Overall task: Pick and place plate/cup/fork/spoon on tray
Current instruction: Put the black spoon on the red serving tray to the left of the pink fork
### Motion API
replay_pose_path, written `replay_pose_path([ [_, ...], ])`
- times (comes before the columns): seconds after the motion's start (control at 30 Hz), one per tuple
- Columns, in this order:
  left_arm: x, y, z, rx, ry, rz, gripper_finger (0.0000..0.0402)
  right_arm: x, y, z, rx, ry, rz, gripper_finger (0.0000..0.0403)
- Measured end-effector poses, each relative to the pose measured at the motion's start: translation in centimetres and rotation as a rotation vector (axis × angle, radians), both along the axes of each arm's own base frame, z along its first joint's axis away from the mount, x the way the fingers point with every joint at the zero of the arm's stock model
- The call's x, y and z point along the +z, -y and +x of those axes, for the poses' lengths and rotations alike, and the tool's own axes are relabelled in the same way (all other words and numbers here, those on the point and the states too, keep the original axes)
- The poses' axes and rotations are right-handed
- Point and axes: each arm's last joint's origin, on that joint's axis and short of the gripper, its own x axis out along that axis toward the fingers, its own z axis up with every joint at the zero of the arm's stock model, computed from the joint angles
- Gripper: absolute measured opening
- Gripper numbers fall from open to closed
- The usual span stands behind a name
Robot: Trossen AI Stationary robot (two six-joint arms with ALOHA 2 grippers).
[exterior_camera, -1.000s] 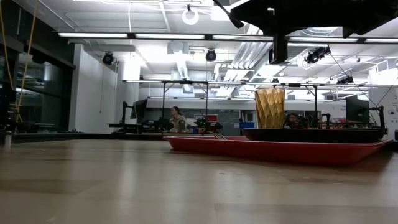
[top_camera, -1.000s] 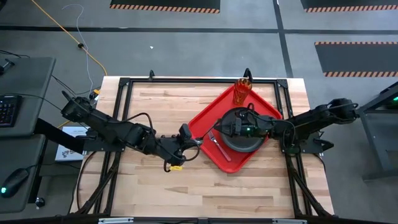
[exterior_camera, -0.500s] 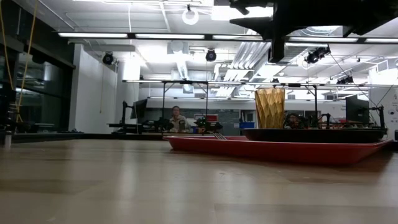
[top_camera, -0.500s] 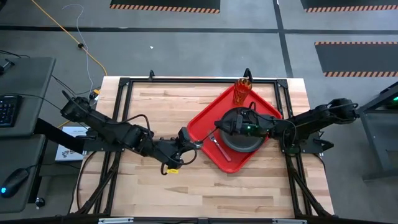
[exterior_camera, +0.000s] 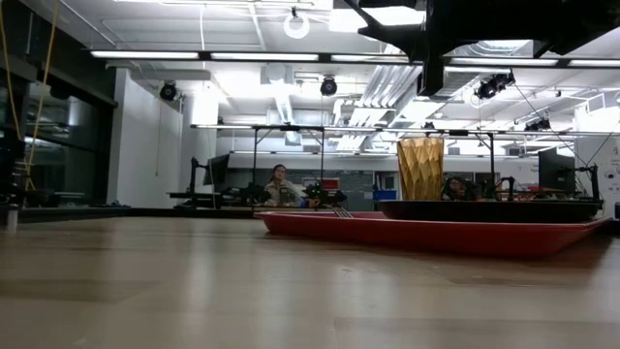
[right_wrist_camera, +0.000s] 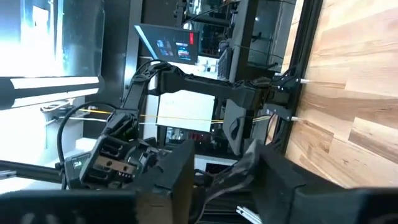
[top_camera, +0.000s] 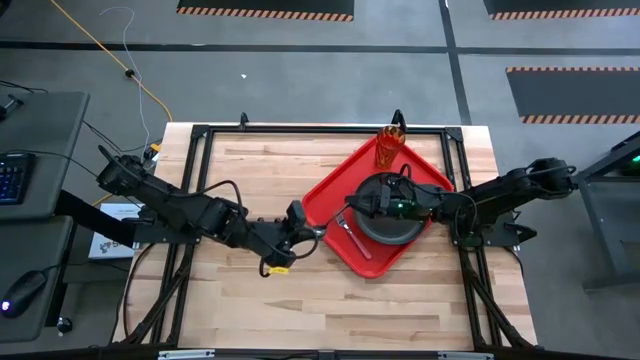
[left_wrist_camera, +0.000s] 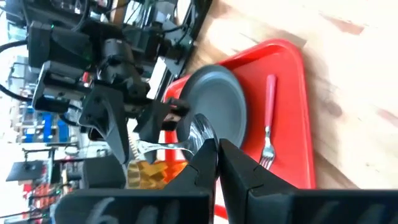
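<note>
The red tray (top_camera: 335, 190) lies at the table's right. On it are the dark plate (top_camera: 385, 233), the red-handled fork (top_camera: 356, 239) and, at its far corner, the amber cup (top_camera: 389, 147). The low view also shows the tray (exterior_camera: 436, 234), the plate (exterior_camera: 489, 209) and the cup (exterior_camera: 420, 167). The spoon (left_wrist_camera: 200, 127) is in the air over the tray's left corner, with my left gripper (top_camera: 312, 229) shut on it. My right gripper (top_camera: 350, 207) stands open over the plate's left side. Its fingers (left_wrist_camera: 111, 124) are close to the free end of the spoon's handle (left_wrist_camera: 140, 146). My left gripper pinches the spoon at the bowl's end (left_wrist_camera: 205, 142) between its two fingertips, which hide the exact spot. It comes from the table's left, slanting down. The spoon is lifted clear of the tray, its handle reaching on toward my right gripper. My right gripper: I cannot tell whether it touches the handle.
Bare wooden tabletop (top_camera: 250, 170) spreads left of and in front of the tray. A black frame (top_camera: 300, 128) runs along the table's far edge. A person (exterior_camera: 279, 184) sits in the room far beyond the table.
At the low view's top edge, a slanted dark piece of a gripper is still plainly in the picture. Both arms have kept their places. The plate, cup and fork have not moved.
</note>
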Motion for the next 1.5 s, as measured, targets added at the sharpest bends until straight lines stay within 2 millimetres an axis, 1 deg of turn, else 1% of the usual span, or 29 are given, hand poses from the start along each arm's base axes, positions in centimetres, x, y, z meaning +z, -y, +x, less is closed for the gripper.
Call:
replay_pose_path([
  [0.23,-0.2,0.0,0.1,0.006,-0.007,0.004,0.0000,-0.1,0.0,0.0,0.001,-0.004,0.012,0.0020],
  [0.3,-0.2,-0.1,0.1,0.005,-0.015,0.009,0.0000,-0.1,0.0,0.0,0.000,-0.003,0.013,0.0008],
  [0.4,-0.2,-0.1,0.1,0.008,-0.012,0.007,0.0000,-0.1,0.0,0.0,0.001,-0.009,0.018,0.0014],
  [0.47,-0.2,-0.1,0.1,0.010,-0.011,0.005,0.0003,-0.1,0.0,0.0,0.001,-0.009,0.018,0.0009],
  [0.57,-0.1,-0.1,0.3,0.020,0.011,-0.002,0.0019,-0.1,0.0,0.0,-0.007,-0.009,0.016,0.0004],
  [0.67,0.2,-0.1,0.4,0.064,0.051,-0.024,0.0048,0.0,0.1,-0.1,-0.012,-0.004,0.009,0.0003],
  [0.83,1.1,-0.3,0.2,0.121,0.049,-0.087,0.0113,0.6,0.5,-0.6,-0.021,-0.007,-0.026,0.0002],
  [0.97,2.1,-0.5,-0.3,0.166,0.053,-0.107,0.0159,1.1,1.0,-1.6,-0.036,-0.066,-0.063,0.0001],
  [1.1,3.8,-1.2,-1.8,0.232,0.101,-0.150,0.0185,1.6,1.2,-3.3,-0.054,-0.161,-0.099,0.0000],
  [1.17,4.2,-1.7,-2.5,0.279,0.107,-0.222,0.0190,1.8,1.1,-4.2,-0.056,-0.200,-0.113,0.0000],
  [1.3,4.7,-3.6,-3.7,0.417,0.113,-0.464,0.0189,2.0,0.3,-6.2,-0.073,-0.280,-0.140,0.0000],
  [1.37,5.0,-4.6,-3.8,0.479,0.127,-0.582,0.0188,2.1,-0.1,-6.9,-0.093,-0.302,-0.154,0.0000],
  [1.5,5.2,-5.8,-3.6,0.558,0.157,-0.737,0.0188,1.8,-0.6,-8.1,-0.164,-0.369,-0.192,0.0000],
])
